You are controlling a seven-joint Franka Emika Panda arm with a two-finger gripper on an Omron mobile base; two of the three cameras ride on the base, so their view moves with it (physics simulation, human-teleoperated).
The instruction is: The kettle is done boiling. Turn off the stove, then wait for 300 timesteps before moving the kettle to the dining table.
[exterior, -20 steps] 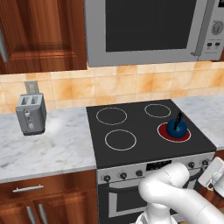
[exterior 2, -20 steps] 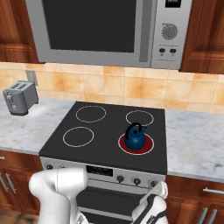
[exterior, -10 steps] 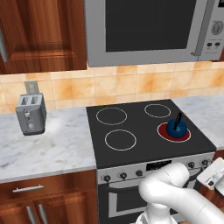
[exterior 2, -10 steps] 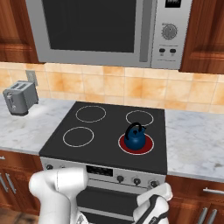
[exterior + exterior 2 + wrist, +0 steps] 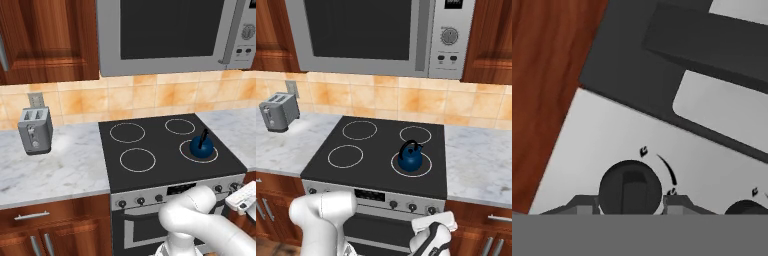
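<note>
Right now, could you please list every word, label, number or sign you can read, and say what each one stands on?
No text reads as words or numbers.
Microwave control panel: a display, a dial and small buttons, too blurred to read.
Stove front strip: a small dark display, illegible.
Stove knob in the hand view: small arrow marks and a curved line beside it, no letters.

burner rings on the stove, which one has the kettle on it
The front right burner ring, nearest the knobs; the small blue kettle sits inside it. The other three white rings are bare.
</note>
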